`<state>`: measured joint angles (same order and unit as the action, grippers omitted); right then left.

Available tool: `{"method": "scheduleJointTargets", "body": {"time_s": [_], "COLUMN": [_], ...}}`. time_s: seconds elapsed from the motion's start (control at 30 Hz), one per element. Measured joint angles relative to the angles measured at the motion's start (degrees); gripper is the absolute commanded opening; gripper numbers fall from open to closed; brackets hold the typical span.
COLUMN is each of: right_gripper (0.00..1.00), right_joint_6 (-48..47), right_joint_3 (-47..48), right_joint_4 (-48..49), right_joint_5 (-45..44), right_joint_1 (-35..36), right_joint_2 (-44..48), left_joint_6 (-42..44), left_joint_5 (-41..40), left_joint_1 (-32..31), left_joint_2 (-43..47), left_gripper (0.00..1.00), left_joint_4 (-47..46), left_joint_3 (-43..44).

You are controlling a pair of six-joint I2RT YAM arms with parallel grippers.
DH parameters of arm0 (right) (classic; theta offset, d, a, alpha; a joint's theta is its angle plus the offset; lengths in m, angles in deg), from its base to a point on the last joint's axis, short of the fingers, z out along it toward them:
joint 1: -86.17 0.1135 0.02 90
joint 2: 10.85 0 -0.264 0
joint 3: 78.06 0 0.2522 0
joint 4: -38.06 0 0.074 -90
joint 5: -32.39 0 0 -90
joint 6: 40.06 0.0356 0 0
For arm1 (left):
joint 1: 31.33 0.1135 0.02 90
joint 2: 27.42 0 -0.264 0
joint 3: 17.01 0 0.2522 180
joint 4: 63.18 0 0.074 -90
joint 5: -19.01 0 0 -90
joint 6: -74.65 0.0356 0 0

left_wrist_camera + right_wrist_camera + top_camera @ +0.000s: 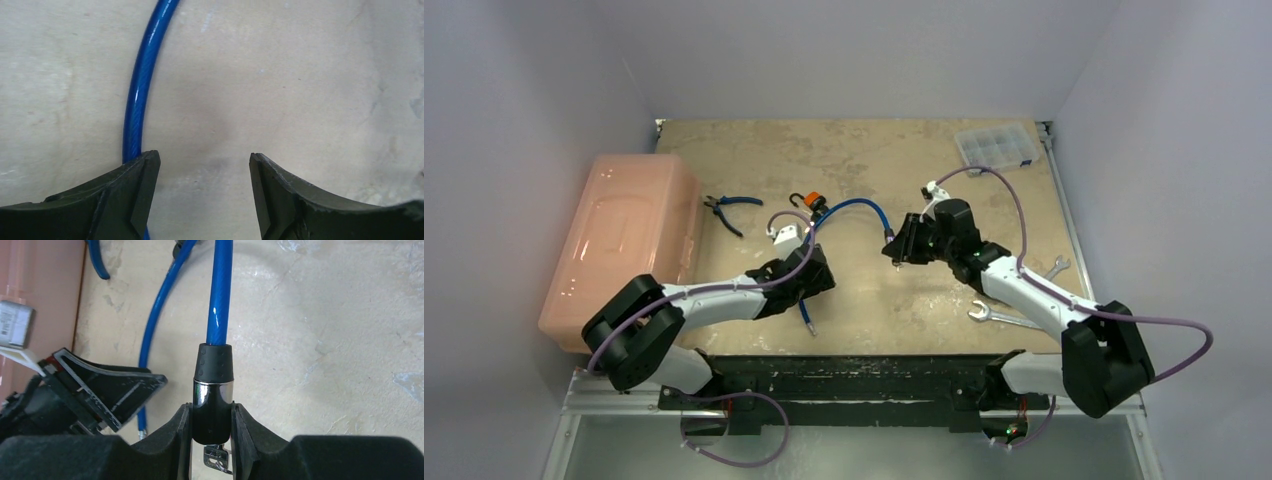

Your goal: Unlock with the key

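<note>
The right gripper (211, 409) is clamping the lock barrel (213, 385) at the end of the blue cable (220, 290). Its fingers are closing snugly on the black-and-chrome cylinder, and the reason looks plain: it is steadying the body so something can turn inside it. Just below the barrel, at the very bottom of the right wrist view, a small silver piece is showing. I am taking it for the key (216, 461), though it is too cut off to be sure. Across the way, the left gripper (205, 167) is hanging low over the surface (310, 75) with its jaws spread wide and nothing between them. The cable is running just beside one finger, not inside the gap. From above, both arms are reaching toward the middle of the surface, and the cable is arcing between them past an orange hooked thing. My read is that one arm is acting as the vice while the free one is the hand meant for the key, and that job is calling for a fine pinch and a clean twist.
</note>
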<state>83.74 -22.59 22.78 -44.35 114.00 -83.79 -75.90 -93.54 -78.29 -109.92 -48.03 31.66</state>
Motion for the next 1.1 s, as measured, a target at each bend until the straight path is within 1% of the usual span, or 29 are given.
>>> {"method": "scheduleJointTargets", "body": {"time_s": [0.17, 0.27, 0.5, 0.7, 0.8, 0.9, 1.03, 1.1], "right_gripper": [0.00, 0.00, 0.00, 0.00, 0.00, 0.00, 0.00, 0.00], "right_joint_6": [-0.5, -0.5, -0.3, 1.2, 2.0, 2.3, 2.6, 2.7], "right_joint_3": [-2.0, -3.6, -7.8, -13.2, -14.8, -15.0, -15.0, -14.9], "right_joint_4": [-0.4, -0.7, -1.8, -1.0, -1.0, -0.6, 0.0, 0.5], "right_joint_5": [0.2, 0.3, 0.6, 2.7, 3.1, 3.4, 3.6, 4.0], "right_joint_1": [0.0, -0.1, -0.2, -0.2, -0.2, -0.2, -0.2, -0.2], "right_joint_2": [0.2, 1.2, 5.9, 8.4, 8.4, 8.4, 8.2, 7.3], "left_joint_6": [1.2, 1.8, 4.9, 8.7, 11.4, 15.0, 18.9, 20.9], "left_joint_5": [-5.6, -8.3, -11.3, -13.1, -12.7, -10.6, -6.9, -4.9], "left_joint_1": [0.5, 1.8, 5.0, 7.9, 8.5, 8.6, 8.6, 8.6], "left_joint_2": [1.6, 2.1, 1.8, -1.7, -2.0, -0.9, 4.7, 8.2], "left_gripper": [0.70, 0.70, 0.70, 0.68, 0.69, 0.72, 0.78, 0.81], "left_joint_4": [5.3, 6.7, 5.2, 3.5, 2.8, 2.6, 4.4, 7.0], "left_joint_3": [0.0, 0.0, 0.0, 2.2, 3.6, 5.4, 6.8, 8.6]}}
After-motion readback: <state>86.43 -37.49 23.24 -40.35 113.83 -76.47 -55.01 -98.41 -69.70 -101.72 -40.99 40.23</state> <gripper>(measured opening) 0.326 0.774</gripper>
